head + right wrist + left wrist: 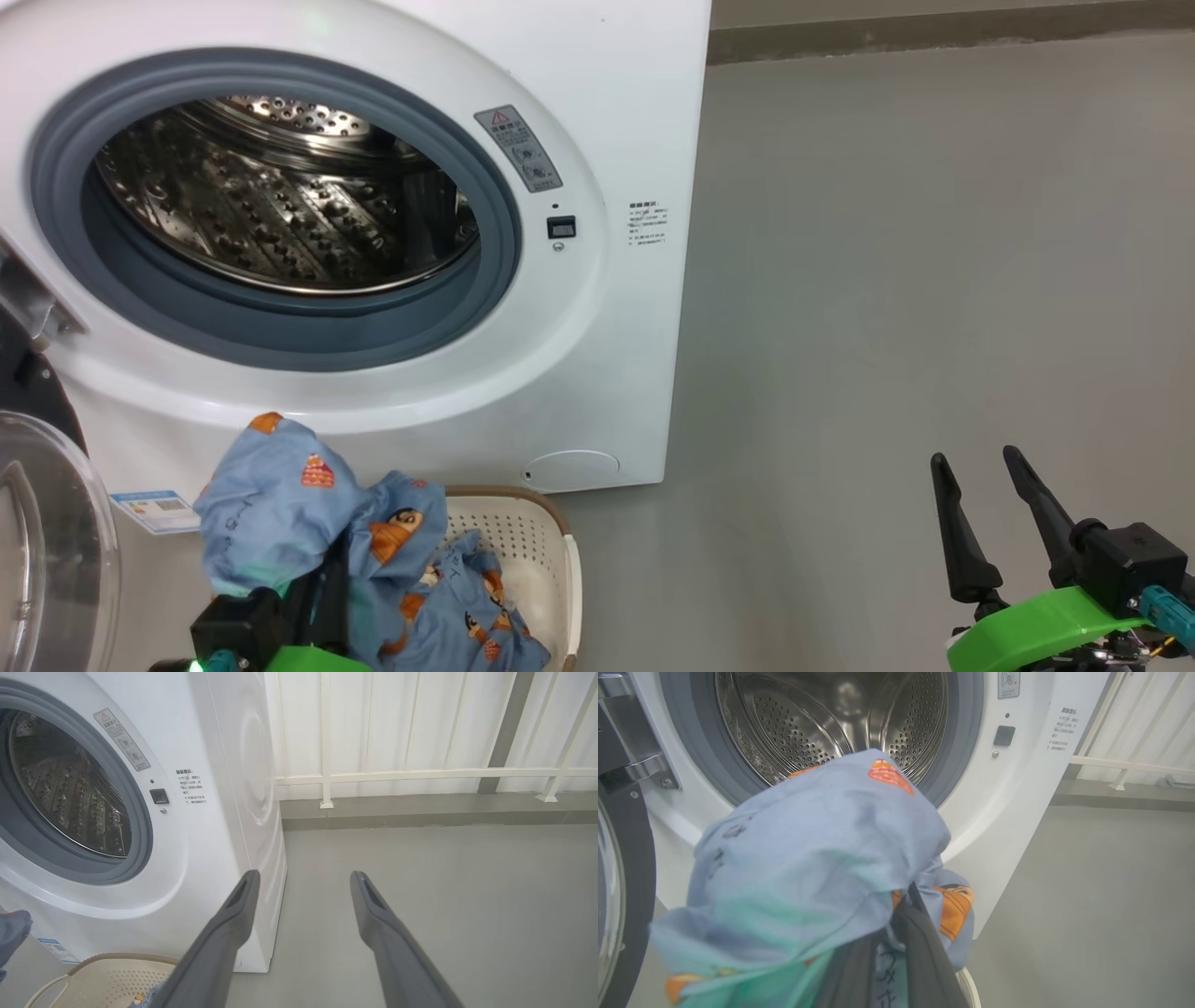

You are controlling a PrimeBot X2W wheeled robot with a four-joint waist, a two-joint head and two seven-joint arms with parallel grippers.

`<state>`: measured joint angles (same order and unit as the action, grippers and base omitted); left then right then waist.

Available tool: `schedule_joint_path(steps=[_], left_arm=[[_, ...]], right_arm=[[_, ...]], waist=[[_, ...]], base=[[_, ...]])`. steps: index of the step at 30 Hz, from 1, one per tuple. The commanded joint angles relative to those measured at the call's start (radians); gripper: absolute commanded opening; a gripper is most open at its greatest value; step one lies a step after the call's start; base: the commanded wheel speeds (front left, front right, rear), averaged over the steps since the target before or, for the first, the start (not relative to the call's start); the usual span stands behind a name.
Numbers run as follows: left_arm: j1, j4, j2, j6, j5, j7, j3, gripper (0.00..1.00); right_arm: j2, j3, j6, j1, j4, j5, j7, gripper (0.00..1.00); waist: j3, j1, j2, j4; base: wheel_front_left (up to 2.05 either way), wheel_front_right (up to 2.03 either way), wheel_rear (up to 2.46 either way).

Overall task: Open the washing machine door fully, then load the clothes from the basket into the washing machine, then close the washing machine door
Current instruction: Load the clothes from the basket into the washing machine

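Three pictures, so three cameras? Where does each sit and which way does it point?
Head view: on the robot's head, looking forward and down at the washing machine, the basket and the clothes; left gripper lower left, right gripper lower right.
Left wrist view: on the left wrist, facing the drum; its dark fingers show under the clothes.
Right wrist view: on the right wrist, facing the machine's side, floor and railing; its open fingers show.
Shared: all three see the drum; head and right wrist views share the basket.

Grey floor (pixel 444 896), white wall (pixel 411 718).
Smooth grey floor under the right gripper (pixel 304 873); farther ahead a low grey kerb (pixel 420 812), a white rail (pixel 420 773) and a ribbed white wall.
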<state>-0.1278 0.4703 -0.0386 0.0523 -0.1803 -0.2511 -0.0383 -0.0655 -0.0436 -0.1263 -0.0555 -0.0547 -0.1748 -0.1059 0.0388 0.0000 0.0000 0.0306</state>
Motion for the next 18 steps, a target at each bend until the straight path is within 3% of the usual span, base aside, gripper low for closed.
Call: schedule_joint_path(steps=[1, 12, 18], left_arm=[[-0.046, -0.021, -0.012, -0.002, 0.01, -0.011, 0.028, 0.0], [-0.239, 0.178, -0.024, 0.016, -0.021, 0.043, 0.024, 0.0], [-0.441, 0.314, -0.069, 0.03, -0.043, 0.143, 0.03, 0.0]], right_arm=[[-0.015, 0.024, -0.004, 0.029, 0.025, 0.008, 0.001, 1.0], [-0.023, 0.028, -0.004, 0.066, 0.015, -0.006, -0.012, 1.0], [-0.018, 0.047, -0.004, 0.11, 0.0, -0.021, -0.034, 1.0]], waist=[[0.008, 0.0, 0.0, -0.006], [0.101, 0.0, 0.0, -0.03], [0.184, 0.0, 0.0, -0.073]], base=[[0.0, 0.0, 0.0], [0.0, 0.0, 0.0], [0.0, 0.0, 0.0]])
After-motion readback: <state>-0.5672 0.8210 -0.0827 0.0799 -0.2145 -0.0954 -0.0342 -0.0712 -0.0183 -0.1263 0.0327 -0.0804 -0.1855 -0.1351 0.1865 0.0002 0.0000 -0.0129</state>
